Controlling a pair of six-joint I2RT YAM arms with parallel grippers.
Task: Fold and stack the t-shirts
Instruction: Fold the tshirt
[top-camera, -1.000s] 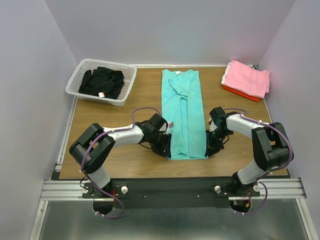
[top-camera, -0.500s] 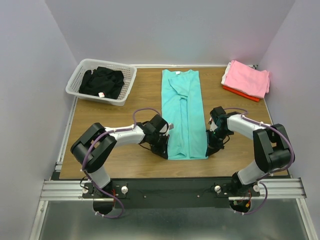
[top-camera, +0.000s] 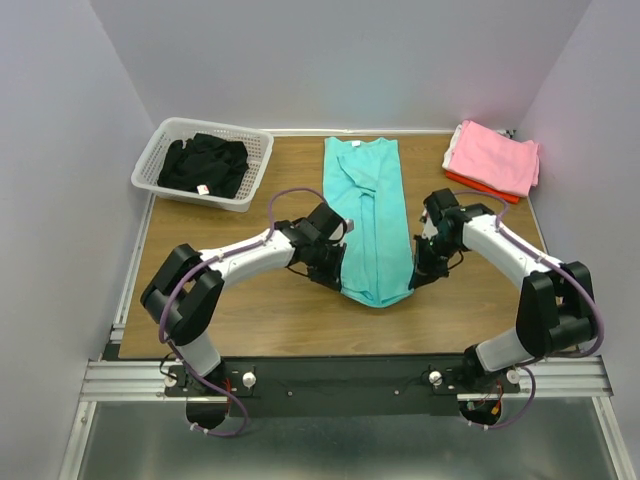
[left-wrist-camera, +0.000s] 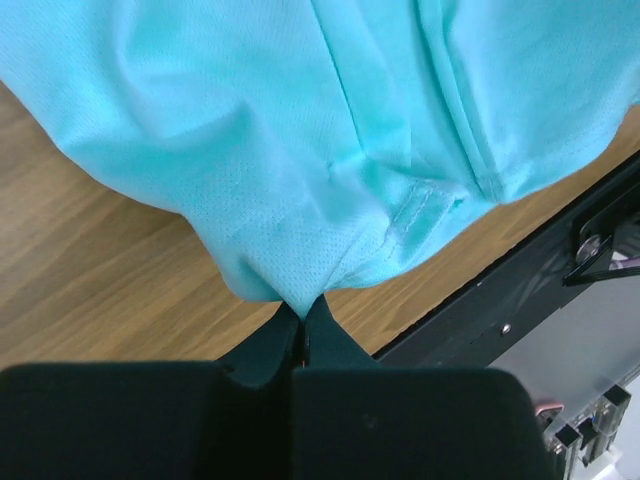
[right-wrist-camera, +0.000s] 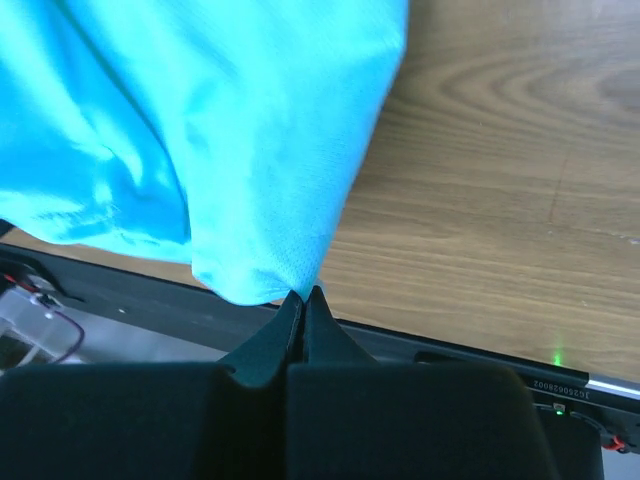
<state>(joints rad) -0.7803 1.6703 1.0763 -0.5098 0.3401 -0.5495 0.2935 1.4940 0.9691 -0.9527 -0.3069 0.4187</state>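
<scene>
Wood-grain tabletop (top-camera: 242, 321) under plain lilac walls; the turquoise t-shirt (top-camera: 368, 215) is laid lengthwise at the centre, already narrowed to a long strip, collar at the far end. Against the views of half a second and one second earlier, both sets of jaws are now pinched tight on the near hem. The left gripper (left-wrist-camera: 303, 312) is clamped on the left corner and the right gripper (right-wrist-camera: 303, 298) on the right corner. The hem, previously flat and square, is now raised, bunched and drawn away from the table's near edge. The lengthwise fold toward the collar is therefore judged begun, not completed. A pink t-shirt (top-camera: 495, 155) is stacked on a red-orange t-shirt (top-camera: 478, 184) at the far right corner. A white slatted basket (top-camera: 152, 160) with black garments (top-camera: 205, 165) is noted far left. Both are well apart from the fold path, so no obstruction is recorded. Cloth sag between the corners is judged the main risk.
</scene>
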